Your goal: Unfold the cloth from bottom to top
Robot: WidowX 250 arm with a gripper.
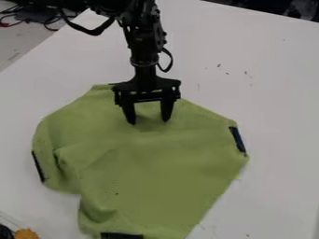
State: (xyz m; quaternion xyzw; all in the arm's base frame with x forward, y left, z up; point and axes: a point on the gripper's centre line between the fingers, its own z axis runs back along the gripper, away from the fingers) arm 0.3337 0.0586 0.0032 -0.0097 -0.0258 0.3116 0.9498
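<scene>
Where one cloth [156, 172] bears three dark patches [237, 139], one hand [149, 122] hangs.

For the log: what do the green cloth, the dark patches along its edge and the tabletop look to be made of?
The green cloth looks like matte woven or knit fabric, given its soft creases and folds. The dark patches seem to be fabric or tape; their flat look doesn't settle which. The tabletop looks like smooth white laminate or painted board, being flat and even.
</scene>
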